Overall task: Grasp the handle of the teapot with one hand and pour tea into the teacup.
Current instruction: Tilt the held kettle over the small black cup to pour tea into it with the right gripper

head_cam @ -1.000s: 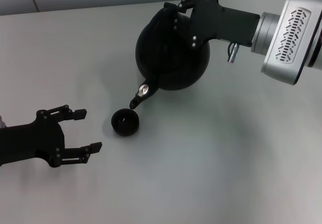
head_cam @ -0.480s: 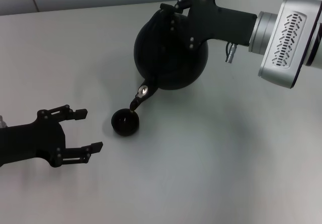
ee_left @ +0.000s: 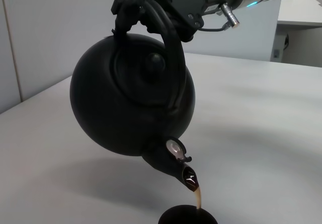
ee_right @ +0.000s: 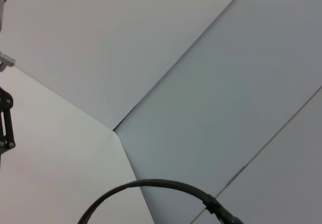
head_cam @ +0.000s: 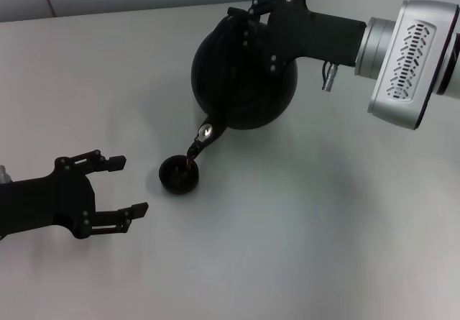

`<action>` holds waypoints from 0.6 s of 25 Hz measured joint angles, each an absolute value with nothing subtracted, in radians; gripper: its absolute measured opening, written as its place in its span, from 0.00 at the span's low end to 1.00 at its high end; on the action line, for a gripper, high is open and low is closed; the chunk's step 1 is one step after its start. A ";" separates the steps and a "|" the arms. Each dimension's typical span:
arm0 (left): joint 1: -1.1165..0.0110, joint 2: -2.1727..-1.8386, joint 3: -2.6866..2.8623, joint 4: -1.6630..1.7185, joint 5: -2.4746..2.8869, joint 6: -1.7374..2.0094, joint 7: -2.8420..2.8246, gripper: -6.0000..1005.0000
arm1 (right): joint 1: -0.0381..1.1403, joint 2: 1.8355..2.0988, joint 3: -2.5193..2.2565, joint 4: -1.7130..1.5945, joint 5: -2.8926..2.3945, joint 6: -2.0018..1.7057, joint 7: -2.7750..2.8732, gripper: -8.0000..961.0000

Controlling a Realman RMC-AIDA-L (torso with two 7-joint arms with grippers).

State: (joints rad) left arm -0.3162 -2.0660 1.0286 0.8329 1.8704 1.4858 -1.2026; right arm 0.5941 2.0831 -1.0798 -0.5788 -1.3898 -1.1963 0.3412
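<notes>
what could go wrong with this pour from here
The teacup is tiny beside the teapot, and tea is already streaming from the spout, so it may overflow onto the table quickly. The right gripper holds only the thin handle, so the tilted pot might swing and send the stream off target.

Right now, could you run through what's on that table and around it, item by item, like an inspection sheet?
Surface: pale grey table, bare around the work.
Job's things: teapot held tilted in the air, handle gripped; brown tea streams from the spout into the teacup on the table.
Clutter: nothing seen.
Grippers: right gripper shut on the handle; left gripper open, beside the teacup, apart from it.
Cables: black cable near the right wrist.
Surroundings: plain grey wall panels.
</notes>
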 joint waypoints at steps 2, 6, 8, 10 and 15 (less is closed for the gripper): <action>-0.315 -2.066 1.029 0.833 1.870 1.485 -1.203 0.86 | 0.594 2.083 -1.080 -0.579 -1.390 -1.196 0.340 0.09; -0.313 -2.066 1.030 0.833 1.869 1.485 -1.203 0.86 | 0.594 2.083 -1.082 -0.579 -1.390 -1.196 0.340 0.09; -0.313 -2.066 1.031 0.833 1.869 1.485 -1.203 0.86 | 0.594 2.083 -1.083 -0.578 -1.390 -1.196 0.349 0.09; -0.313 -2.066 1.031 0.833 1.868 1.485 -1.203 0.86 | 0.594 2.084 -1.083 -0.574 -1.386 -1.196 0.370 0.09; -0.311 -2.066 1.031 0.833 1.867 1.485 -1.203 0.86 | 0.587 2.086 -1.075 -0.558 -1.376 -1.196 0.407 0.09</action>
State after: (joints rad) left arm -0.3111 -2.0663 1.0311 0.8329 1.8672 1.4848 -1.2026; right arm 0.5868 2.0858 -1.0752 -0.5577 -1.3758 -1.1965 0.4072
